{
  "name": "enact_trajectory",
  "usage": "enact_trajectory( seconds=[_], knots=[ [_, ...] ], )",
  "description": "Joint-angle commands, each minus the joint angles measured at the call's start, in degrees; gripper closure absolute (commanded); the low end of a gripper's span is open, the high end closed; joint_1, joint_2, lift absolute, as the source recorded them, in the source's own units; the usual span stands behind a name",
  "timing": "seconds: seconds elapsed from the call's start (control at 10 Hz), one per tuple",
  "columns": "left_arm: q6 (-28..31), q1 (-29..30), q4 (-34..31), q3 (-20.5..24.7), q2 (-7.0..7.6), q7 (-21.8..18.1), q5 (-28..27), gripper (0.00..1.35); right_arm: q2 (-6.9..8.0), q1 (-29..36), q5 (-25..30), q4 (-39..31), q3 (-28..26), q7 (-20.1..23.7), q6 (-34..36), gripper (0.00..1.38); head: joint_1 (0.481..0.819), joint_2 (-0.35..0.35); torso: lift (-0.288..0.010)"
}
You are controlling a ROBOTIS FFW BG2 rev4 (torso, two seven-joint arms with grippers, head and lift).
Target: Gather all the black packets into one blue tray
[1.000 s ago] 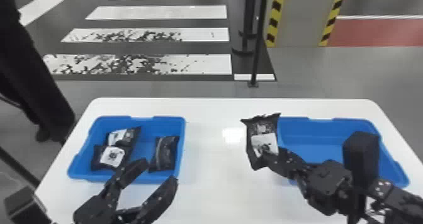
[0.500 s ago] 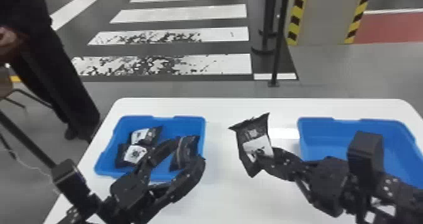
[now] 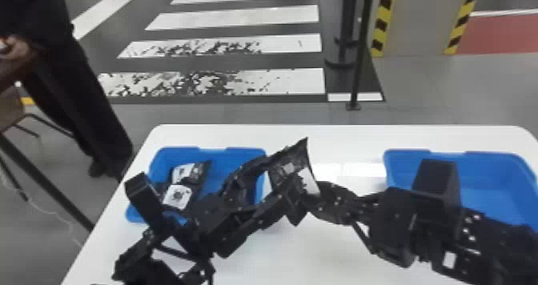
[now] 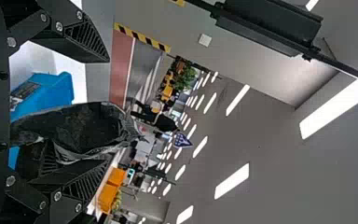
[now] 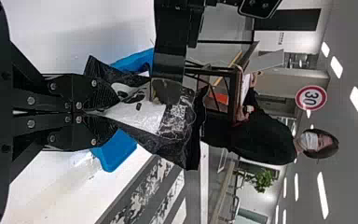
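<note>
In the head view my left gripper (image 3: 283, 172) stands open around the lifted black packet (image 3: 301, 163), above the table between the trays. My right gripper (image 3: 310, 198) is shut on that packet from the other side. The left wrist view has the packet (image 4: 74, 126) between the spread fingers of my left gripper (image 4: 106, 111), closer to one finger. In the right wrist view the packet (image 5: 177, 119) is pinched by my right gripper (image 5: 115, 115). Three black packets (image 3: 178, 196) lie in the left blue tray (image 3: 180, 153), partly covered by the left arm.
A second blue tray (image 3: 492, 184) is on the right of the white table (image 3: 344, 256), partly behind the right arm. Beyond the table's far edge stands a thin dark post (image 3: 362, 64).
The left gripper has moved right and up from the left tray to the held packet, its fingers now either side of it. The head view has shifted left, and the packet has tilted.
</note>
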Motion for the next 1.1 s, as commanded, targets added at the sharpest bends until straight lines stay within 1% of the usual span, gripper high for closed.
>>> enact_trajectory(
  seconds=[0.0,0.1,0.2,0.3,0.4,0.6,0.8,0.9,1.0],
  knots=[
    [1.0,-1.4,1.1,-1.8,0.26,-0.1,1.9,0.29,-0.13,-0.4,0.2,0.0,0.8,0.1,0.0,1.28,0.695,0.133,-0.110],
    [0.8,-1.9,1.4,-2.2,0.17,-0.1,2.3,0.33,-0.13,-0.6,0.5,0.0,0.9,0.2,0.2,1.28,0.695,0.125,-0.110],
    [0.8,-2.5,1.8,-2.7,0.17,-0.2,2.7,0.58,-0.22,-0.7,0.6,0.1,1.3,0.3,0.4,1.28,0.695,0.117,-0.110],
    [-0.6,-2.9,2.1,-3.0,0.34,-0.3,2.5,0.91,-0.22,-0.8,0.6,0.6,1.4,0.4,0.6,1.28,0.695,0.112,-0.110],
    [-2.1,-2.8,2.1,-3.1,0.34,-0.2,2.2,1.19,-0.22,-0.8,0.5,0.7,1.4,0.4,0.9,1.28,0.695,0.110,-0.110],
    [-2.1,-2.9,2.1,-3.1,0.70,-0.6,-0.5,1.21,-0.22,-0.8,0.5,0.9,1.5,0.4,0.9,1.28,0.695,0.113,-0.110],
    [-3.7,-2.9,2.1,-3.0,0.78,-0.8,-1.8,1.21,-0.22,-0.8,0.2,0.9,1.4,0.4,1.0,1.28,0.695,0.113,-0.110],
    [-4.2,-2.9,2.1,-2.6,0.78,-0.8,-2.5,1.21,-0.13,-0.8,-0.4,1.1,1.3,0.4,1.0,1.02,0.695,0.114,-0.110],
    [-4.8,-2.8,2.1,-1.3,0.70,-0.8,-3.3,1.21,0.04,-0.4,-0.8,1.3,0.0,0.3,1.0,0.47,0.695,0.118,-0.110]
  ],
)
